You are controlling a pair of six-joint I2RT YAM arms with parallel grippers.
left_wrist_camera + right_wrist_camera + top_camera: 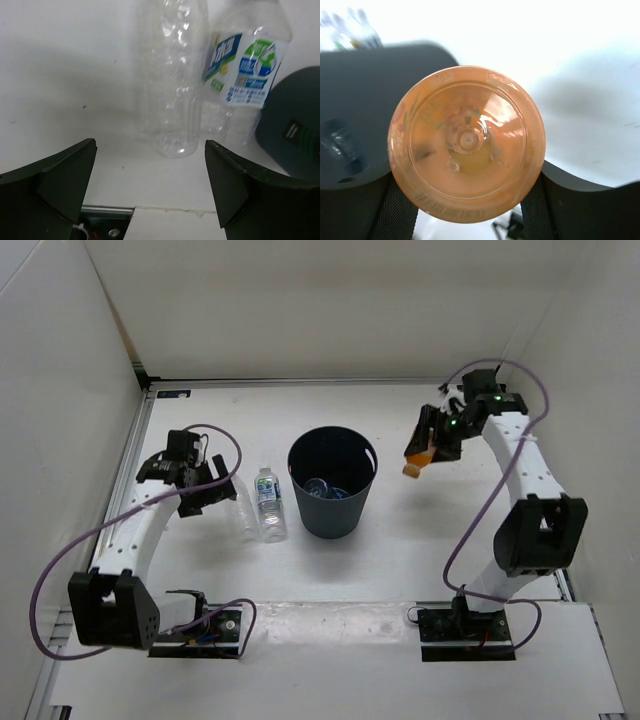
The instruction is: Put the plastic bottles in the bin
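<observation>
The dark grey-blue bin [358, 502] stands mid-table with a blue-labelled bottle [322, 487] lying inside it. Left of the bin lie two plastic bottles side by side, a labelled one [268, 500] [247, 65] and a plain clear one [243, 510] [172, 80]. My left gripper [212, 490] [150, 145] hovers just left of them, open and empty, with the plain bottle's base ahead of its jaws. To the right of the bin and above the table, my right gripper [432, 445] [467, 205] is shut on the orange bottle [418, 457] [467, 142], whose base faces the wrist camera.
White walls enclose the table on the left, back and right. The bin's side [295, 135] is at the right edge of the left wrist view, and the bin [365, 95] sits behind the orange bottle in the right wrist view. Purple cables loop around both arms.
</observation>
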